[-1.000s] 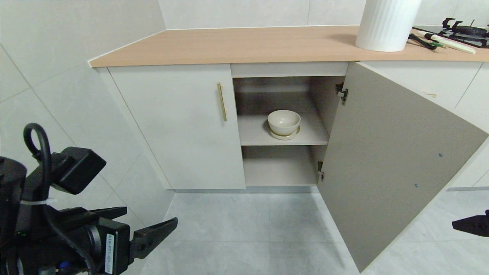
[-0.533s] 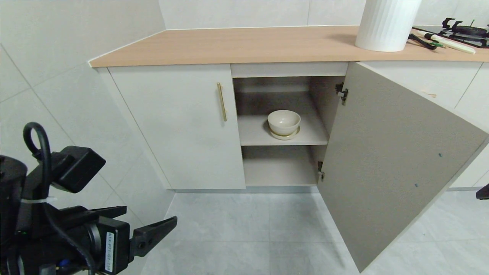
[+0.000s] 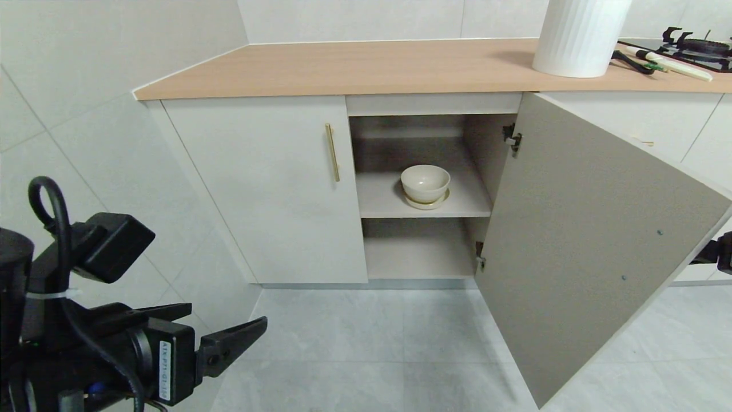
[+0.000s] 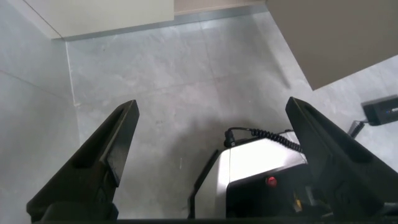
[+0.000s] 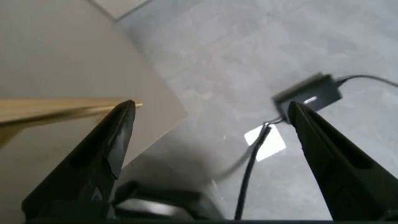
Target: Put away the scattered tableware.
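Note:
A cream bowl [image 3: 425, 182] sits on a small saucer [image 3: 426, 202] on the upper shelf [image 3: 377, 197] of the open cabinet. The grey cabinet door [image 3: 583, 229] is swung wide toward the right. My left gripper [image 3: 226, 318] hangs low at the left above the floor, open and holding nothing; its fingers also spread wide in the left wrist view [image 4: 211, 106]. My right gripper [image 3: 719, 255] is at the far right, just past the door's outer edge. In the right wrist view it [image 5: 210, 107] is open, with the door's gold handle [image 5: 56, 111] beside one finger.
The left cabinet door [image 3: 263, 189] is closed, with a gold handle [image 3: 331, 152]. A white ribbed container [image 3: 580, 37], utensils [image 3: 666, 62] and a stove grate [image 3: 700, 43] are on the wooden countertop [image 3: 354, 68]. A power adapter and cable [image 5: 308, 93] lie on the tiled floor.
My right gripper has moved level to beside the door's outer edge. The left arm has barely shifted.

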